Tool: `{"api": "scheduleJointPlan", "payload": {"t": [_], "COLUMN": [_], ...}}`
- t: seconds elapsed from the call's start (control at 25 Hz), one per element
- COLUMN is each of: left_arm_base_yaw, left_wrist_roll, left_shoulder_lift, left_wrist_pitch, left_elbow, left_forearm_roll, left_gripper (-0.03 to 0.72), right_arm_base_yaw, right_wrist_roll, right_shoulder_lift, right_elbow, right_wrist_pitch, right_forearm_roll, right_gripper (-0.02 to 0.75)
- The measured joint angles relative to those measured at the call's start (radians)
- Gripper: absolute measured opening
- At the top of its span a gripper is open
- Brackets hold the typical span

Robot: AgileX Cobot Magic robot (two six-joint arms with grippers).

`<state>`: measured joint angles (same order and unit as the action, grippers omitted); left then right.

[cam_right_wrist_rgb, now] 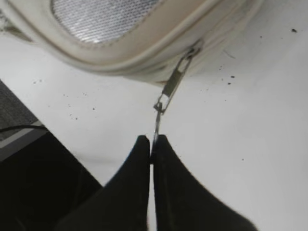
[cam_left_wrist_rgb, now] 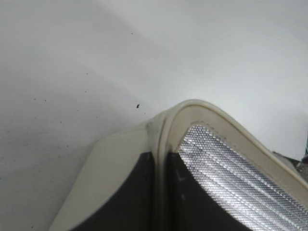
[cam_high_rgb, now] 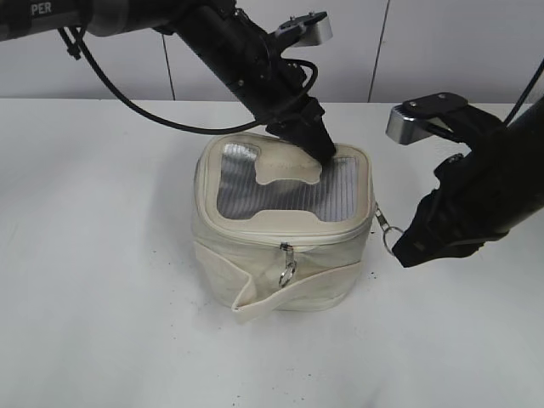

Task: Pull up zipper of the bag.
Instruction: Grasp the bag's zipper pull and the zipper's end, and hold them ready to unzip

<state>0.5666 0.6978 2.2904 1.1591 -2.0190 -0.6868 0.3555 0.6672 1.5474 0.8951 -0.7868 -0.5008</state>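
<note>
The bag (cam_high_rgb: 285, 228) sits on the white table (cam_high_rgb: 102, 323), lid up, with its zipper (cam_high_rgb: 340, 238) running round the lid rim. The right gripper (cam_right_wrist_rgb: 152, 143) is closed tight on the ring (cam_right_wrist_rgb: 156, 126) of the pull (cam_right_wrist_rgb: 174, 82) at the bag's right corner, the pull stretched out taut from the rim toward the fingers. A second pull (cam_high_rgb: 287, 265) hangs loose at the front. The left gripper (cam_high_rgb: 321, 151) presses down on the lid near the back edge; the left wrist view shows its fingers (cam_left_wrist_rgb: 130, 192) straddling the rim piping, seemingly pinching it, though I cannot tell how firmly. The chief risk, as I judge it, is the thin ring slipping from the right fingertips, since only its edge is caught. If the pull is dragged outward and not along the track, the slider could jam or the light bag could slide or tip, especially should the left hold give way.
</note>
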Motion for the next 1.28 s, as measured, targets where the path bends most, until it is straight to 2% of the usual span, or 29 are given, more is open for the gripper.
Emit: {"api": "scheduleJointPlan", "payload": {"t": [0.24,0.4,0.68,0.84,1.16,1.28], "left_arm_base_yaw": [0.000,0.001,0.001,0.001,0.001,0.001], "left_wrist_roll": [-0.024,-0.035,-0.057,-0.059,-0.060,-0.060], "left_shoulder_lift": [0.000,-0.001,-0.001,-0.001,-0.003,-0.003], "left_wrist_pitch": [-0.004,-0.003,-0.006,-0.005,-0.003,-0.003], "left_elbow": [0.000,0.000,0.000,0.000,0.000,0.000], "left_forearm_roll": [0.002,0.002,0.006,0.007,0.010,0.010], "left_gripper": [0.044,0.043,0.043,0.043,0.043,0.043], "right_arm_base_yaw": [0.067,0.144,0.304,0.390,0.413,0.413], "right_wrist_roll": [-0.043,-0.077,-0.084,-0.087,-0.103,-0.174], "right_shoulder_lift": [-0.096,-0.116,-0.091,-0.035,0.020,0.020], "right_elbow": [-0.057,-0.072,-0.071,-0.018,0.037,0.038], "right_wrist_pitch": [-0.024,-0.003,0.154,0.212,0.219,0.216], "right_forearm_roll": [0.011,0.003,-0.140,-0.171,-0.185,-0.166], "right_gripper": [0.005,0.005,0.005,0.005,0.006,0.043]}}
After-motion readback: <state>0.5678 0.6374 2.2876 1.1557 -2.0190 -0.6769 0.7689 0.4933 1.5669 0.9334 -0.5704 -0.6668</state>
